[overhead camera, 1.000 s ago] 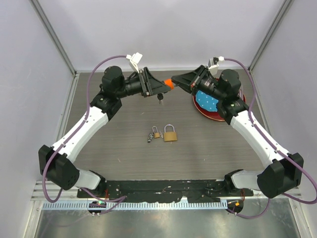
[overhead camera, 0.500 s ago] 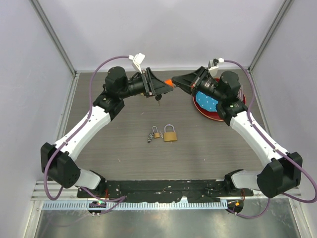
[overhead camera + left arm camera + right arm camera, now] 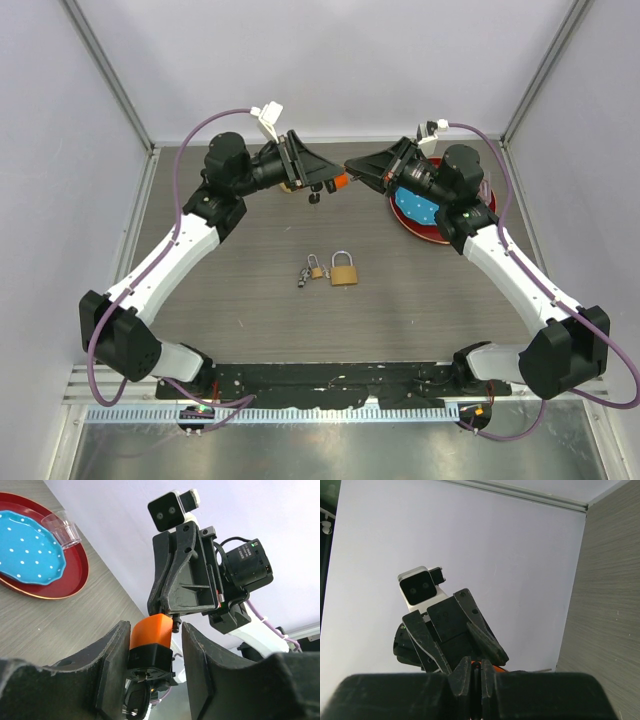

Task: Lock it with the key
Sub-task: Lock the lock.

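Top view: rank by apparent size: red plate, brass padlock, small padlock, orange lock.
1. Red plate, though partly hidden.
2. Brass padlock.
3. Small padlock and orange lock: alike; the orange one is raised and mostly hidden, so unranked.

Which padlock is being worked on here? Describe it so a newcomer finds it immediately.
Look above the far half of the table, where the two arms meet tip to tip. There the left claw holds the orange padlock in mid-air. Unlike the brass padlock and the smaller padlock lying mid-table, it is orange and black.
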You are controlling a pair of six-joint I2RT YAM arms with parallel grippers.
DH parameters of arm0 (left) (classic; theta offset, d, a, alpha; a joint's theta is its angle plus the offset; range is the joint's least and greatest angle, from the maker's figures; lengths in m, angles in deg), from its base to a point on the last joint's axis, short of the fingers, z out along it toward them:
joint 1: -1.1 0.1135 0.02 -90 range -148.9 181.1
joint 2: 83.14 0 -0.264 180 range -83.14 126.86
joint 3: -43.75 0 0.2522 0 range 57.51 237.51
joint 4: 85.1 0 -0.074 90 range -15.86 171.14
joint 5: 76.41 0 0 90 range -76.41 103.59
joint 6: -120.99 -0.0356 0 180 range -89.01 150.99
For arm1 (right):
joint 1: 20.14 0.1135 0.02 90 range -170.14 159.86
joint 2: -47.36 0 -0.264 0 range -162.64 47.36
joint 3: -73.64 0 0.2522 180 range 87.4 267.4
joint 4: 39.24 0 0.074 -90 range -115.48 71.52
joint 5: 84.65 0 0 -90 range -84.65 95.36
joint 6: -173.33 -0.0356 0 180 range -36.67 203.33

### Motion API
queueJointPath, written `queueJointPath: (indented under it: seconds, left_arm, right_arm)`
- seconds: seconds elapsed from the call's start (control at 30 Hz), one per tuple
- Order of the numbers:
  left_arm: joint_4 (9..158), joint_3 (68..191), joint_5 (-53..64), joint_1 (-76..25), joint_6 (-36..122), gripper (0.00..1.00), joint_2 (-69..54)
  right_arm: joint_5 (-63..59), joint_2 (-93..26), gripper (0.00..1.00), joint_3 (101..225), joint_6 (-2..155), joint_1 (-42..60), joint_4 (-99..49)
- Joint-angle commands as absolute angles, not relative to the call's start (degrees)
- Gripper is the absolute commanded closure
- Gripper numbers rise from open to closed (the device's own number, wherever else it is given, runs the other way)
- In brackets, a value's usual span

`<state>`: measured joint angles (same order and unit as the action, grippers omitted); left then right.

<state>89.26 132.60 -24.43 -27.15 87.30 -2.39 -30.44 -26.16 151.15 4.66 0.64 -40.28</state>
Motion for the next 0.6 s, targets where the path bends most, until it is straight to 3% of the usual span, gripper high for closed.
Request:
queueJointPath:
  seconds: [0.0,0.13,0.3,0.47,0.57]
  left_arm:
    - [93.3,132.9,-27.2,-27.1,87.9,0.50,-3.5]
    - [92.8,131.9,-27.6,-27.1,87.6,0.43,-3.8]
    - [92.5,130.0,-27.6,-27.0,87.2,0.50,-4.5]
    - [92.9,129.3,-27.3,-27.1,87.1,0.66,-4.7]
    - [93.5,129.6,-26.7,-27.1,87.1,0.88,-4.8]
  right_arm:
    - [-30.5,-25.2,0.98,151.9,3.2,0.6,-45.8]
    - [-30.5,-25.6,0.98,152.3,2.9,0.3,-46.0]
    - [-30.6,-25.8,0.98,152.4,2.6,0.3,-46.3]
    - [-30.5,-25.9,0.98,151.8,2.2,0.3,-47.1]
    - [-30.7,-25.9,0.98,151.5,2.5,0.3,-46.9]
